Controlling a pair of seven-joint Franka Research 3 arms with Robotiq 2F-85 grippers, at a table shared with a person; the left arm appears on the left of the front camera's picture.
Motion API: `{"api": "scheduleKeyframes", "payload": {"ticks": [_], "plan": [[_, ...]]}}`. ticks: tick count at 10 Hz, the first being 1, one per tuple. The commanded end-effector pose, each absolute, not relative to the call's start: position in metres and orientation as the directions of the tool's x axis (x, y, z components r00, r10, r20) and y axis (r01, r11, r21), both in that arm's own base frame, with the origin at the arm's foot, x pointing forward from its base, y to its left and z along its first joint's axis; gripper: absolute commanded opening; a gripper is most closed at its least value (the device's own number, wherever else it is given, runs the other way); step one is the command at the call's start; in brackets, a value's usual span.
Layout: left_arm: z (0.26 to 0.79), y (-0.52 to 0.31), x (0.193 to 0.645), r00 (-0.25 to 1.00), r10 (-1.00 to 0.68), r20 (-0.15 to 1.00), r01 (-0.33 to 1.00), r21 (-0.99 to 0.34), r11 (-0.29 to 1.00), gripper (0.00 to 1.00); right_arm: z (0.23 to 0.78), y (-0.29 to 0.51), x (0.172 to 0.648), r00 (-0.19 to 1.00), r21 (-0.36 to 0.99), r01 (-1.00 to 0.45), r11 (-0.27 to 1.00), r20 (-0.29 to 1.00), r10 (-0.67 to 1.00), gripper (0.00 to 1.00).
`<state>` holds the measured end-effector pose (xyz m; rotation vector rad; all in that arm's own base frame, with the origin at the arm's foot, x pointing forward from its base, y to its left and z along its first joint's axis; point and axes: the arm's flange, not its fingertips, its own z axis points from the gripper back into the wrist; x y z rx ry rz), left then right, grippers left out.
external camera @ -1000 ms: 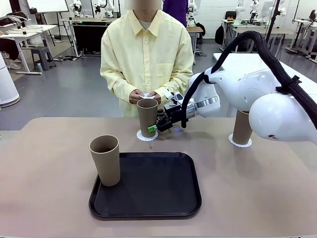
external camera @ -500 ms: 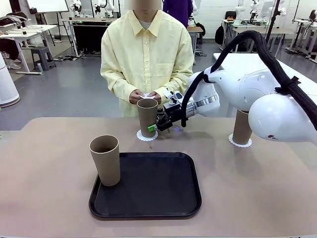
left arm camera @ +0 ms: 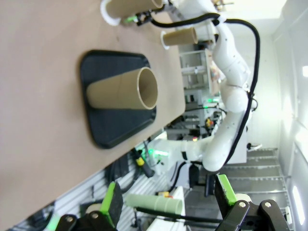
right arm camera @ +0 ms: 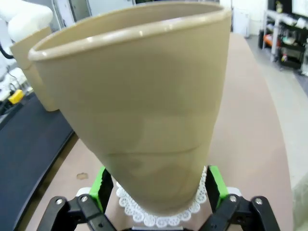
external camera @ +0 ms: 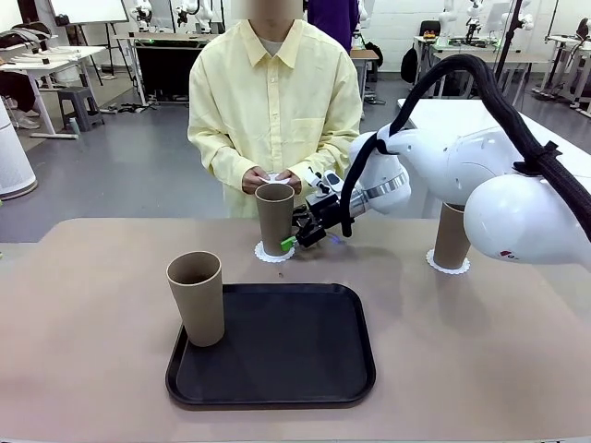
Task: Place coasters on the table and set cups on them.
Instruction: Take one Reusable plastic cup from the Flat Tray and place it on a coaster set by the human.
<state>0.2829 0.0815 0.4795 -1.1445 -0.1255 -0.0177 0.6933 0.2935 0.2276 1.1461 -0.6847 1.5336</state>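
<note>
Plain matte tan-brown cups (external camera: 195, 297). White coasters (external camera: 274, 259) with lacy scalloped edges. Beige tabletop (external camera: 462, 351), black tray (external camera: 286, 365). White right arm (external camera: 462, 161); black right gripper (external camera: 294, 242) with green pads (right arm camera: 102, 185). The person's shirt (external camera: 272, 101) is pale yellow.

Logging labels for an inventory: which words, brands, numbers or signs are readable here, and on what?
No text can be read.
Right arm: a small dark red mark on its white shell, too small to read.
Cup on the tray, tray, cup in the right wrist view, coaster under it: no print.
</note>
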Motion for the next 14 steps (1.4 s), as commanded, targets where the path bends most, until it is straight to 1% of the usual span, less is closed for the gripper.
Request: {"api": "scheduleKeyframes", "payload": {"ticks": [1,4,7,10,11,12,13,14], "plan": [[0.48,0.082,0.282,0.992,0.048,0.117,0.088,-0.91,0.406,1.0,0.24,0.294,0.696,0.008,0.145,-0.955,-0.258,0.884,0.468,1.0],[0.48,0.082,0.282,0.992,0.048,0.117,0.088,-0.91,0.406,1.0,0.255,0.284,0.69,-0.025,0.11,-0.972,-0.209,0.831,0.556,1.0],[0.48,0.082,0.282,0.992,0.048,0.117,0.088,-0.91,0.406,1.0,0.28,0.257,0.685,-0.01,0.082,-0.99,-0.114,0.766,0.643,1.0],[0.48,0.082,0.282,0.992,0.048,0.117,0.088,-0.91,0.406,1.0,0.33,0.229,0.661,0.011,-0.001,-1.0,0.015,0.631,0.775,1.0],[0.48,0.082,0.282,0.992,0.048,0.117,0.088,-0.91,0.406,1.0,0.352,0.222,0.646,0.059,-0.019,-0.996,0.085,0.567,0.822,1.0],[0.48,0.082,0.282,0.992,0.048,0.117,0.088,-0.91,0.406,1.0,0.38,0.212,0.626,0.174,-0.057,-0.972,0.229,0.485,0.857,1.0],[0.48,0.082,0.282,0.992,0.048,0.117,0.088,-0.91,0.406,1.0,0.403,0.207,0.611,0.32,-0.095,-0.912,0.4,0.446,0.836,1.0],[0.48,0.082,0.282,0.992,0.048,0.117,0.088,-0.91,0.406,1.0,0.423,0.205,0.592,0.493,-0.133,-0.806,0.577,0.389,0.778,1.0]]}}
